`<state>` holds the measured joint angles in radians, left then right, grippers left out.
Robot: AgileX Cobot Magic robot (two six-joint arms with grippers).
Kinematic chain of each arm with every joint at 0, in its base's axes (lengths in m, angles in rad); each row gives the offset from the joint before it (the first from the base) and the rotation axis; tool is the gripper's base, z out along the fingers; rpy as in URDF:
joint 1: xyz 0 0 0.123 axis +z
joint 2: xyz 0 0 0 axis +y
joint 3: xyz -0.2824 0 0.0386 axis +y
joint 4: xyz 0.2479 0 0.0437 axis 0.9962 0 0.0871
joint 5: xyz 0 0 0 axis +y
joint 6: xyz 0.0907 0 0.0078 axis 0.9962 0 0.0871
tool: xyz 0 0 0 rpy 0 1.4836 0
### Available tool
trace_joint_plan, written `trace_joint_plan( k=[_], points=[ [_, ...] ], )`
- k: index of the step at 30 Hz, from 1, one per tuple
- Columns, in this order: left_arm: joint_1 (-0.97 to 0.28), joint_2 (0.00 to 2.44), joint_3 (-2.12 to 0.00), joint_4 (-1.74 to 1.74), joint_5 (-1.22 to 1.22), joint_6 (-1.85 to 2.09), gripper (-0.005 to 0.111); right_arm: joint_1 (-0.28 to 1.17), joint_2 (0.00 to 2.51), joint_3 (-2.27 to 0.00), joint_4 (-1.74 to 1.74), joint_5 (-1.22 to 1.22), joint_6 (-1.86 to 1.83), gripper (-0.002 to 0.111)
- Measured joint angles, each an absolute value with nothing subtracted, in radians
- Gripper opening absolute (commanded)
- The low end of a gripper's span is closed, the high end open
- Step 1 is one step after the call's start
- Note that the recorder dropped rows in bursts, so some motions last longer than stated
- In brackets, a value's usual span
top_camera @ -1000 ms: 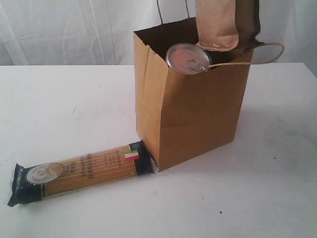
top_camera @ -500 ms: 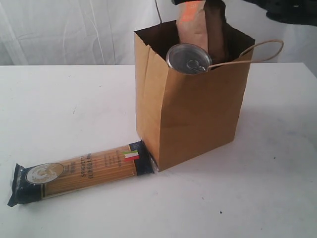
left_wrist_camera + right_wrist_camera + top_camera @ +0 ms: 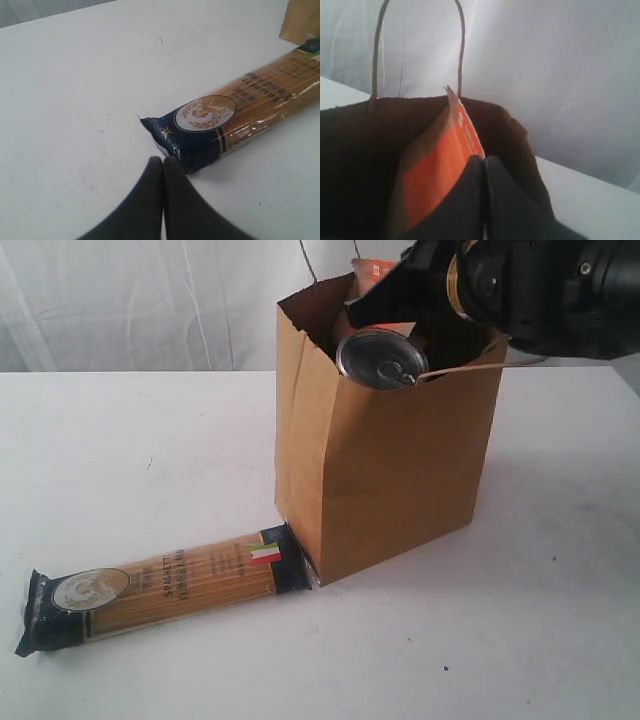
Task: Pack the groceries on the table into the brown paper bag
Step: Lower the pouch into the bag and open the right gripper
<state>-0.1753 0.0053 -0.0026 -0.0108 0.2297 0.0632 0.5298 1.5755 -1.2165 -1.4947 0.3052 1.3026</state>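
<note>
Exterior view is showing the spaghetti packet (image 3: 165, 595) lying flat on the desk (image 3: 120, 460) at lower left, nearest the camera. Its far dark end is sitting at the bottom corner of the paper bag (image 3: 390, 470), touching it or just beside it. The bag is standing upright right of centre. High at its rim the can (image 3: 382, 358) is resting tilted, with its lid facing the camera. Behind the can the top of the pouch (image 3: 372, 268) is poking up. The right arm (image 3: 540, 290) is mostly hiding the pouch as it crosses the upper right of the frame over the bag's mouth.

The likeliest trouble is coming from that arm working so close to the rim. A brush against the paper wall or the loop handle (image 3: 465, 369) just beneath it could be tipping the light bag or knocking the can out. The long packet at the bag's foot is also going to need standing on end to fit.

Left jaws are pressed together and holding nothing, hovering near the packet's dark end. Right jaws are likewise pressed together inside the bag's mouth with nothing showing between them. The pouch's orange face is standing just past their tips, and I cannot tell whether they are touching it.
</note>
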Motion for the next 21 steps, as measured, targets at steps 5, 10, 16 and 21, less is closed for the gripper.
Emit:
trace_joint_plan(
  k=[5, 10, 16, 21],
  points=[
    [-0.175, 0.005, -0.003, -0.011, 0.230, 0.063, 0.000, 0.530, 1.564, -1.180, -1.476, 0.309, 1.307, 0.000],
    [-0.175, 0.005, -0.003, -0.011, 0.230, 0.063, 0.000, 0.530, 1.545, -1.172, -1.463, 0.292, 1.307, 0.015],
    [-0.175, 0.005, -0.003, -0.011, 0.230, 0.063, 0.000, 0.530, 1.521, -1.172, -1.443, 0.286, 1.308, 0.047],
    [-0.175, 0.005, -0.003, -0.011, 0.230, 0.063, 0.000, 0.530, 1.500, -1.172, -1.437, 0.284, 1.308, 0.047]
  ],
)
